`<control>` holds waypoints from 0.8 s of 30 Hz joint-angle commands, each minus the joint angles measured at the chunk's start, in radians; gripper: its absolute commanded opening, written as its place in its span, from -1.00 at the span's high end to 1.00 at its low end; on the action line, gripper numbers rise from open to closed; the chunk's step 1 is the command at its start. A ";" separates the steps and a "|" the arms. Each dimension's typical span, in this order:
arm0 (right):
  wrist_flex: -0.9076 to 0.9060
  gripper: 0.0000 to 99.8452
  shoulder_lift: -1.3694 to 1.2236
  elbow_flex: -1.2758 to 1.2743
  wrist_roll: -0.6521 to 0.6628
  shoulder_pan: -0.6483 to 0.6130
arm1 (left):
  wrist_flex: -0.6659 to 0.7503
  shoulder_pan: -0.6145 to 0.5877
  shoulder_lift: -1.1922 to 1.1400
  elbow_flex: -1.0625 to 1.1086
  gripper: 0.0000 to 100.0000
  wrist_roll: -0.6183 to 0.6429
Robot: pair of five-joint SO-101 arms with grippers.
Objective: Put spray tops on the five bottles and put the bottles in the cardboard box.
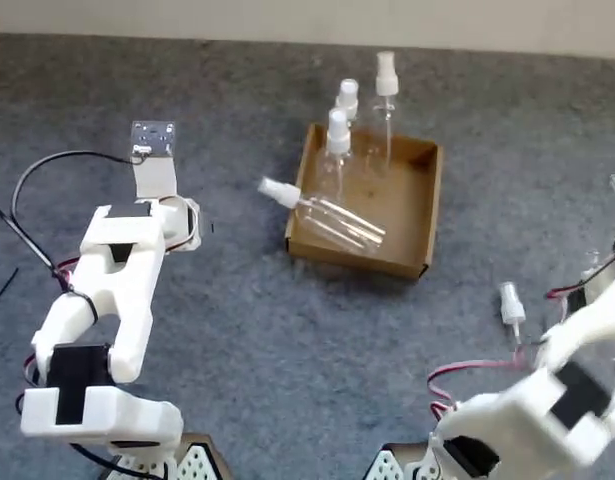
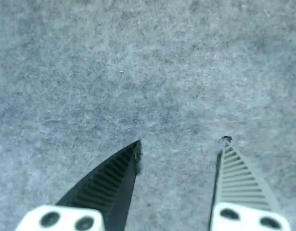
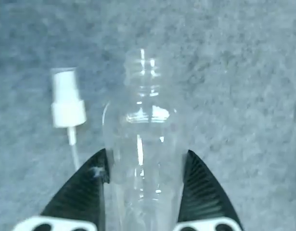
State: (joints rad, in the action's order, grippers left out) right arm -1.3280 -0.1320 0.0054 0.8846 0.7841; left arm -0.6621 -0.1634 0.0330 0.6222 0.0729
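Well, my right gripper [image 3: 147, 156] is clamped on the open bottle [image 3: 140, 96], one black finger pressed to each side of its clear body below the shoulder; the threaded neck is bare and points away from my wrist. The loose top [image 3: 68, 103] lies on the carpet [image 3: 244, 72] just beside that bottle, white head away from the wrist and thin tube trailing back toward one finger; I cannot tell whether tube and finger touch. My left gripper [image 2: 182, 142] hangs low over the carpet with its fingers spread apart, one black and one pale, and grey pile between them. From above, my left arm reaches out on its own side, well apart from the box [image 1: 432, 215]; the box sits on the carpet about level with the outer end of my left arm and roughly between both arms. Three upright bottles [image 1: 338, 150] stand inside it toward the far side, each with a white top on; a fourth bottle [image 1: 337, 225] lies on its side across the near part, its white head sticking out over the box's left rim.
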 commanded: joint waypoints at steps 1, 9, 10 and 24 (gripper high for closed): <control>-0.022 0.99 -0.166 0.197 0.054 0.002 | 0.015 0.022 0.005 -0.004 0.54 0.005; -0.163 0.67 -0.308 0.248 0.104 -0.048 | 0.017 0.021 0.004 -0.005 0.54 0.005; -0.165 0.58 -0.308 0.246 0.104 -0.051 | 0.017 0.021 0.004 -0.005 0.54 0.005; -0.380 0.30 -0.097 0.338 -0.080 -0.257 | 0.018 0.021 0.004 -0.007 0.54 0.005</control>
State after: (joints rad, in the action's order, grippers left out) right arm -1.6456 -0.3406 0.2923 0.8216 0.6183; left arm -0.6621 -0.1634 0.0330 0.6222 0.0729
